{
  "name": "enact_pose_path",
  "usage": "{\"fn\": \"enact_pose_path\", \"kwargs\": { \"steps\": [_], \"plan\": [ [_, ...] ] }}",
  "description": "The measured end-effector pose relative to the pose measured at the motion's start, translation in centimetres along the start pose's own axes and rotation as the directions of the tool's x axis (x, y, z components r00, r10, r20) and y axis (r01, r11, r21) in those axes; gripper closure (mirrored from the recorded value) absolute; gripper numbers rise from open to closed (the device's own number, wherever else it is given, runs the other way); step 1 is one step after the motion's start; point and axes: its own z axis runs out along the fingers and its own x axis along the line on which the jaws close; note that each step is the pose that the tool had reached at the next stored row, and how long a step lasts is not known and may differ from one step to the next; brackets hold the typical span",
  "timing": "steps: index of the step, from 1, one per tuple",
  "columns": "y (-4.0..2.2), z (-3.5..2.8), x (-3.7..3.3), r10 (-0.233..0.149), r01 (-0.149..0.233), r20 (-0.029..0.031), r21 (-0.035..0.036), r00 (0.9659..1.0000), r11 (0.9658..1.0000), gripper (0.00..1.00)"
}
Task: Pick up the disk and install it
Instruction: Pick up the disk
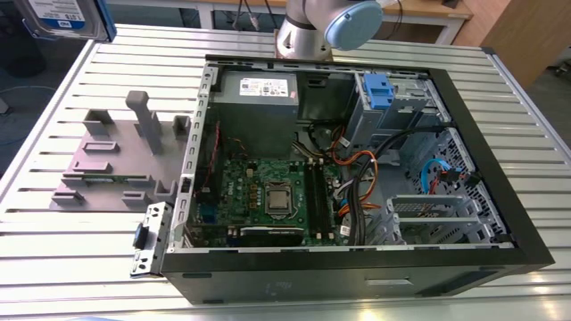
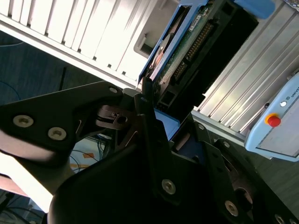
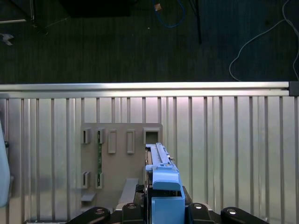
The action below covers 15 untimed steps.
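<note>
Pinching the disk [image 3: 163,182] edge-on between the fingers [image 2: 147,108] of the gripper [image 3: 163,205], high above the grey stand [image 3: 121,154]. Well clear of the stand's posts [image 1: 143,120], with open air round every disk edge.

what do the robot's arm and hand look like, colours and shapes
In the exterior view the arm is a smooth silver-grey tube with a round light-blue cap on its joint. The hand, seen in both wrist views, is matt black, built of flat angular plates and link bars fastened with round silver screws.
</note>
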Motion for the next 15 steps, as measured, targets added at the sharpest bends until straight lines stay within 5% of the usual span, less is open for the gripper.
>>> {"fn": "enact_pose_path", "kwargs": {
  "steps": [15],
  "plan": [
    [0.00,-0.62,0.00,0.000,0.000,0.0001,0.0001,1.0000,1.0000,0.63]
  ]
}}
